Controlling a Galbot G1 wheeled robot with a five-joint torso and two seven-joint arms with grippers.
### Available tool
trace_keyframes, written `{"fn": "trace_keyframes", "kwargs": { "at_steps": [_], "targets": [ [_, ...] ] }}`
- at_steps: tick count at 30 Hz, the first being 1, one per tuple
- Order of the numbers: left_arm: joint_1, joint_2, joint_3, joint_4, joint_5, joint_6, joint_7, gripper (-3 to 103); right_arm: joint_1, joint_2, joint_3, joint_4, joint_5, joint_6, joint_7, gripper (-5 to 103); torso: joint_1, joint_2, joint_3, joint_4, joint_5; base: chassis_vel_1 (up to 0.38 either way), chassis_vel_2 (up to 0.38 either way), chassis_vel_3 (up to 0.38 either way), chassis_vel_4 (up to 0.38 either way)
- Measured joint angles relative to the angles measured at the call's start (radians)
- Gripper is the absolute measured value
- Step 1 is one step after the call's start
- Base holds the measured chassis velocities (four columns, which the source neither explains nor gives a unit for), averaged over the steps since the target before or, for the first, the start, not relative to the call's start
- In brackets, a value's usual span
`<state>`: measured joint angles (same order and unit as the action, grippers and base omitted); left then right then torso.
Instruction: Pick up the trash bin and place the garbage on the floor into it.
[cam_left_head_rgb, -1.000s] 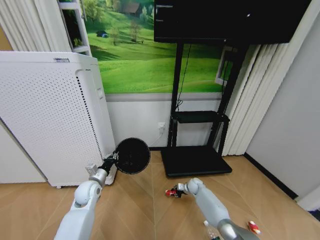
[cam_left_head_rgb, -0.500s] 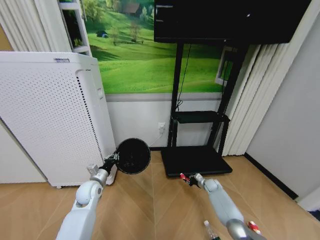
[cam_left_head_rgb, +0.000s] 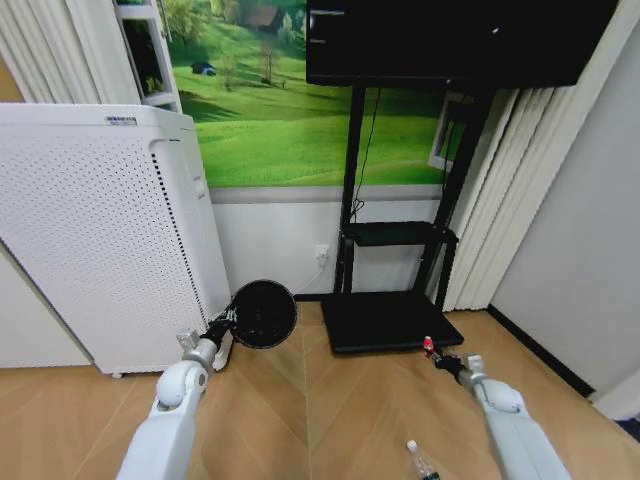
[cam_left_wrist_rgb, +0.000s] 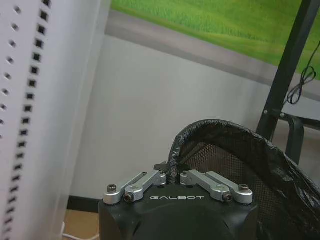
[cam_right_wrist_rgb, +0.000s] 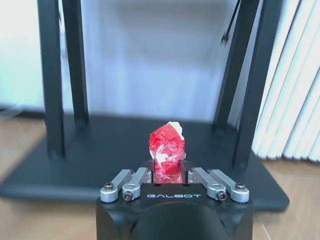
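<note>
My left gripper (cam_left_head_rgb: 222, 325) is shut on the rim of the black trash bin (cam_left_head_rgb: 262, 313) and holds it off the floor beside the white appliance. The left wrist view shows the bin's mesh wall and liner (cam_left_wrist_rgb: 235, 160) with the rim pinched in the left gripper (cam_left_wrist_rgb: 172, 176). Over the floor (cam_left_head_rgb: 340, 420), in front of the black stand, my right gripper (cam_left_head_rgb: 436, 357) is shut on a crumpled red-and-white piece of garbage (cam_left_head_rgb: 428, 345). In the right wrist view that red piece (cam_right_wrist_rgb: 167, 148) sticks up out of the right gripper (cam_right_wrist_rgb: 169, 175). A clear bottle (cam_left_head_rgb: 420, 462) lies on the parquet.
A tall white perforated appliance (cam_left_head_rgb: 100, 240) stands at the left. A black stand with a flat base (cam_left_head_rgb: 390, 320) and a screen on top backs onto the wall. Pleated curtains (cam_left_head_rgb: 495, 200) hang at the right. Bare parquet lies between the arms.
My right arm has swung to the right and lifted, carrying the red piece off the floor. The left arm and bin have barely moved.
</note>
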<state>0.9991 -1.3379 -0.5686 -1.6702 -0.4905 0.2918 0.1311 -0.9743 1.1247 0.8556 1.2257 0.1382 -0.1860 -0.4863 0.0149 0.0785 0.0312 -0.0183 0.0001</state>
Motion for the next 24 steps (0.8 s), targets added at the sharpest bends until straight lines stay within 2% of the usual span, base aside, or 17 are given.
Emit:
{"fn": "trace_keyframes", "kwargs": {
  "at_steps": [3,4,6,8,10,13,15,16,18,19,20,22,24],
  "targets": [
    [-0.034,0.01,0.071,0.044,-0.013,0.008,0.004,7,-0.077,0.017,0.041,0.191,0.135,-0.047,-0.001,27,0.0,0.0,0.0,0.0004,-0.0004,0.0,0.0,0.0,0.0],
    [-0.034,0.01,0.071,0.044,-0.013,0.008,0.004,7,-0.077,0.017,0.041,0.191,0.135,-0.047,-0.001,27,0.0,0.0,0.0,0.0004,-0.0004,0.0,0.0,0.0,0.0],
    [-0.061,0.015,0.12,0.063,-0.027,0.013,0.003,7,-0.124,0.021,0.049,0.292,0.217,-0.069,-0.005,27,0.0,0.0,0.0,0.0001,0.0001,0.0,0.0,0.0,0.0],
    [-0.072,0.015,0.135,0.069,-0.031,0.015,0.002,7,-0.136,0.023,0.05,0.322,0.241,-0.077,-0.006,27,0.0,0.0,0.0,0.0001,0.0002,0.0,0.0,0.0,0.0],
    [-0.121,0.014,0.201,0.104,-0.037,0.017,-0.002,7,-0.177,0.03,0.052,0.431,0.319,-0.109,-0.015,27,0.0,0.0,0.0,0.0002,-0.0001,0.0,0.0,0.0,0.0],
    [-0.135,0.013,0.218,0.113,-0.037,0.017,-0.002,7,-0.185,0.03,0.051,0.454,0.334,-0.114,-0.018,27,0.0,0.0,0.0,0.0,0.0001,0.0,0.0,0.0,0.0],
    [-0.181,0.004,0.274,0.143,-0.038,0.017,-0.006,7,-0.206,0.027,0.043,0.515,0.367,-0.124,-0.042,27,0.0,0.0,0.0,0.0001,-0.0002,0.0,0.0,0.0,0.0],
    [-0.181,0.004,0.274,0.143,-0.038,0.017,-0.006,7,-0.206,0.027,0.043,0.515,0.367,-0.124,-0.042,27,0.0,0.0,0.0,0.0001,-0.0002,0.0,0.0,0.0,0.0],
    [-0.254,-0.028,0.379,0.204,-0.038,0.018,-0.007,7,-0.259,0.001,-0.002,0.622,0.399,-0.122,-0.094,27,0.0,0.0,0.0,0.0001,-0.0002,0.0,0.0,0.0,0.0],
    [-0.254,-0.028,0.379,0.204,-0.038,0.018,-0.007,7,-0.259,0.001,-0.002,0.622,0.399,-0.122,-0.094,27,0.0,0.0,0.0,0.0001,-0.0002,0.0,0.0,0.0,0.0],
    [-0.283,-0.061,0.419,0.235,-0.028,0.017,-0.008,7,-0.275,-0.006,-0.041,0.669,0.396,-0.116,-0.12,27,0.0,0.0,0.0,-0.0001,0.0001,0.0,0.0,0.0,0.0],
    [-0.293,-0.076,0.434,0.244,-0.022,0.014,-0.009,7,-0.275,-0.008,-0.059,0.682,0.394,-0.115,-0.121,27,0.0,0.0,0.0,0.0001,-0.0002,0.0,0.0,0.0,0.0],
    [-0.316,-0.119,0.474,0.266,-0.013,0.01,-0.012,7,-0.244,0.0,-0.106,0.698,0.385,-0.124,-0.118,27,0.0,0.0,0.0,-0.0001,0.0,0.0,0.0,0.0,0.0]
  ]
}}
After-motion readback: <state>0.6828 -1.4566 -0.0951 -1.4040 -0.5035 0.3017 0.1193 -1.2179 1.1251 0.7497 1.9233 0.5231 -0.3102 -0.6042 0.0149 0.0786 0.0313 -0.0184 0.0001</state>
